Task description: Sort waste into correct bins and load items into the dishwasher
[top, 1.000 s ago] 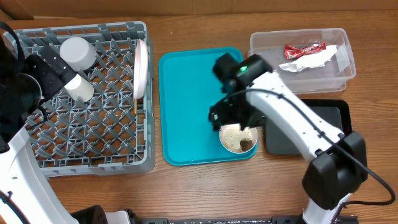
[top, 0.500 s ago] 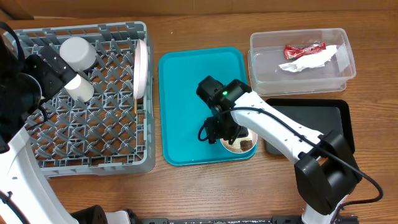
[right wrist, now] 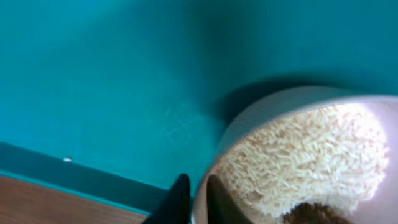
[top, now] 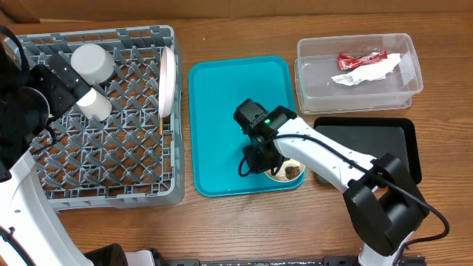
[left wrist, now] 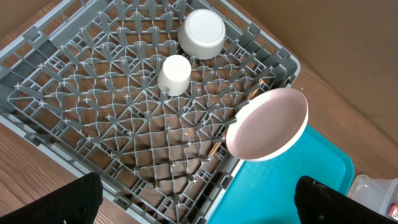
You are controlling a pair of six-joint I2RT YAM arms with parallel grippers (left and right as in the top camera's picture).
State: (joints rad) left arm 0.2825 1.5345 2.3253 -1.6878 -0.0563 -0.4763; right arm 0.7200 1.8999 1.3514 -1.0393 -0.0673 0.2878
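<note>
The right pincer (right wrist: pixel 198 202) has closed its two dark fingertips on the left rim of the rice bowl (top: pixel 284 172), one tip inside the wall and one outside. The bowl holds white rice-like grains (right wrist: pixel 298 155) and a small brown food chunk (top: pixel 294 173). It sits in the near right corner of the teal tray (top: pixel 222 111), which lies in the middle of the counter (top: pixel 236 222).

Beyond the tray, toward the counter's right edge, lies the black tray (top: pixel 395 133), partly crossed by the right arm. Behind it, at the far right corner, the clear tub (top: pixel 310 81) holds the red wrapper (top: pixel 362 58) and the crumpled napkin (top: pixel 366 74).

The left pincer (left wrist: pixel 199 193) hangs above the grey dish rack (top: pixel 96 31) with its fingers spread wide and nothing between them. The rack fills the counter's left side. Inside it are a white cup (left wrist: pixel 175 74) lying next to an upturned white bowl (left wrist: pixel 202 32), and a white plate (left wrist: pixel 267 124) standing on edge against the right wall, with a chopstick (left wrist: pixel 217 147) below it.
</note>
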